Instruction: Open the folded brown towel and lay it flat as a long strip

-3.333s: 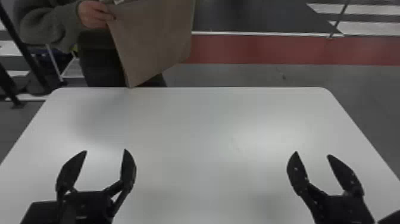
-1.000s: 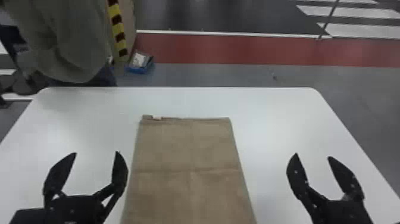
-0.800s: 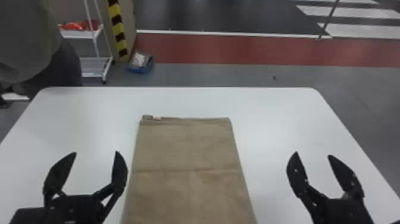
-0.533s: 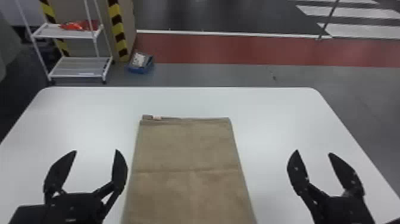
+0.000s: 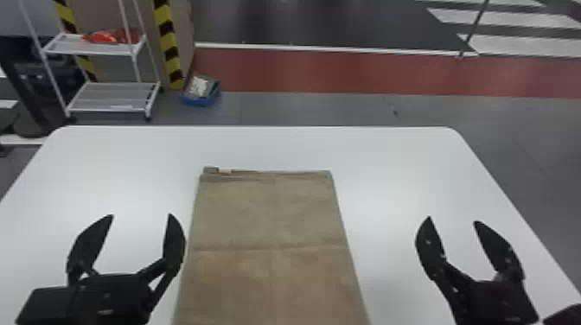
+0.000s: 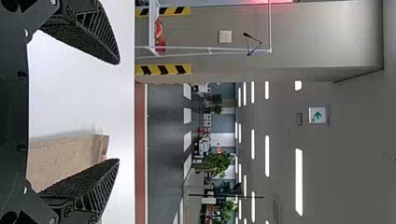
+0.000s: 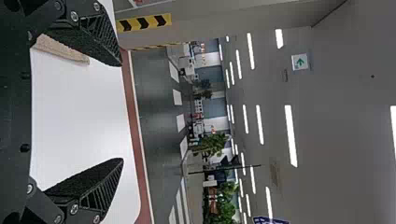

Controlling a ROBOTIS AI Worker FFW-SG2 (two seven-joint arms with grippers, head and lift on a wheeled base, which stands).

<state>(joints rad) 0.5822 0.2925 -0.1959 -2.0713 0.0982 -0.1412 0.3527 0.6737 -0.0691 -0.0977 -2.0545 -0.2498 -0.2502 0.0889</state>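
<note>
Towel (image 5: 268,216) lies between left gripper (image 5: 142,215) and right gripper (image 5: 453,220), both with fingers (image 5: 174,242) apart, shelf (image 5: 108,94) beyond table (image 5: 389,164).

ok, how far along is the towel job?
Unfolding not begun. Done: brown towel on the table, folded, layers showing at its far edge. In hand: nothing; left pincer and right pincer open and empty, either side of it. Left: all the unfolding, then the long flat strip.

A green arrow can be read on a white sign (image 6: 317,115) against the ceiling in both wrist views, while the marks on a blue panel (image 7: 271,220) at the right wrist view's edge are too small to read.
</note>
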